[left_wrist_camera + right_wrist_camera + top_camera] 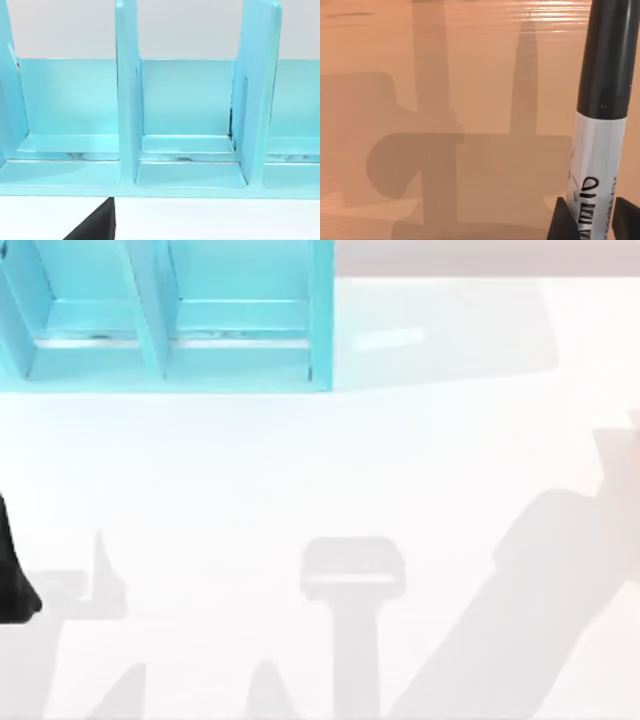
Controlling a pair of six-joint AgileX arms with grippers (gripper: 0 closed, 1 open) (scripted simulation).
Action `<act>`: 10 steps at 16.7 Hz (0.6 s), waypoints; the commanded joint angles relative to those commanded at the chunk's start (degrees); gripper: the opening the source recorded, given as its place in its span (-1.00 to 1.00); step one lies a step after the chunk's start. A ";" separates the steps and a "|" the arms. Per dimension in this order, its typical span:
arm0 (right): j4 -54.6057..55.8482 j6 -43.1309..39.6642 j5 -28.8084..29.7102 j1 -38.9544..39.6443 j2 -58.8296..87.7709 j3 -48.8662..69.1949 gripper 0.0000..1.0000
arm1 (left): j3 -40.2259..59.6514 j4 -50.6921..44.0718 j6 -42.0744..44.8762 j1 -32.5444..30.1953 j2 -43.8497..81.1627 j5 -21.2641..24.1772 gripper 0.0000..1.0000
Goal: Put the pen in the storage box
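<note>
Black pen [602,100] with a grey printed band stands up between my right gripper [594,220] fingers, clamped low on its barrel, above the worktop [445,125]; turquoise storage box [170,330] sits top left

The storage box [165,320] stands at the table's [330,480] far left; upright dividers [127,100] split it into narrow open bays. The tabletop before it lies open.
</note>
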 joint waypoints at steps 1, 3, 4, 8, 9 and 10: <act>0.37 -0.03 -0.40 -0.21 -0.22 -0.22 -1.00 | 0.00 0.00 0.00 0.00 0.00 0.00 1.00; 0.37 -0.03 -0.40 -0.21 -0.22 -0.22 -1.00 | 0.00 0.00 0.00 0.00 0.00 0.00 1.00; 0.37 -0.03 -0.40 -0.21 -0.22 -0.22 -1.00 | 0.00 0.00 0.00 0.00 0.00 0.00 1.00; 0.37 -0.03 -0.40 -0.21 -0.22 -0.22 -0.40 | 0.00 0.00 0.00 0.00 0.00 0.00 1.00; 0.37 -0.03 -0.40 -0.21 -0.22 -0.22 -0.25 | 0.00 0.00 0.00 0.00 0.00 0.00 1.00; 0.37 -0.03 -0.40 -0.21 -0.22 -0.22 -0.10 | 0.00 0.00 0.00 0.00 0.00 0.00 1.00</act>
